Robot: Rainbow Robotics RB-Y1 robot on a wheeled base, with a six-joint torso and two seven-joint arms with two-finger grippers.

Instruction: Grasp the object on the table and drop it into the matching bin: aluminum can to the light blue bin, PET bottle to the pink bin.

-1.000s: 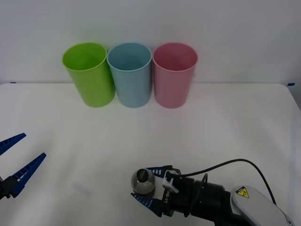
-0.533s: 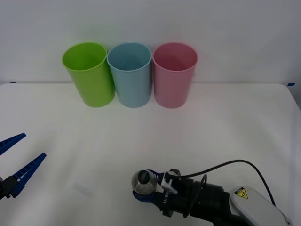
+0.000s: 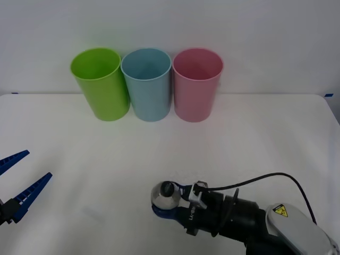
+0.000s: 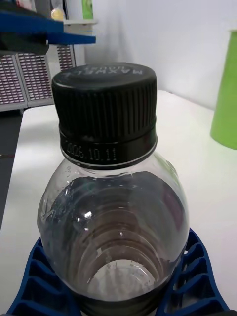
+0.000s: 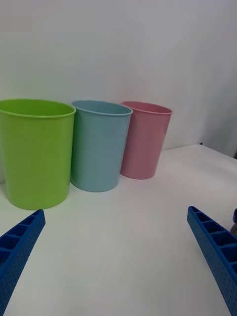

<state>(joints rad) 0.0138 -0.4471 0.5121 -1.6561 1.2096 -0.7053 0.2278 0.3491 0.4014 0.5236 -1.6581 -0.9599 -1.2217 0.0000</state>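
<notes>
The PET bottle [image 3: 165, 195], small and clear with a black cap and dark lower body, is held near the table's front edge by my right gripper [image 3: 169, 202], which is shut on it. Up close, the bottle [image 4: 116, 197] sits between the blue ribbed fingers [image 4: 197, 281]. The pink bin [image 3: 197, 85] stands at the back of the white table [image 3: 255, 138], rightmost in a row, with the light blue bin [image 3: 147, 84] to its left. My left gripper [image 3: 18, 183] hangs open at the table's left edge. The pink bin [image 5: 144, 139] and the light blue bin [image 5: 98, 145] stand ahead of it.
A lime green bin [image 3: 100, 82] stands leftmost in the row, touching the light blue one; it also appears as the green bin [image 5: 34, 153] in the left wrist view. A black cable [image 3: 265, 183] loops over my right arm. Bare tabletop lies between the bottle and the bins.
My right gripper's fingers have closed from open around the bottle to shut on it. The bottle has shifted slightly. The left arm has not moved.
</notes>
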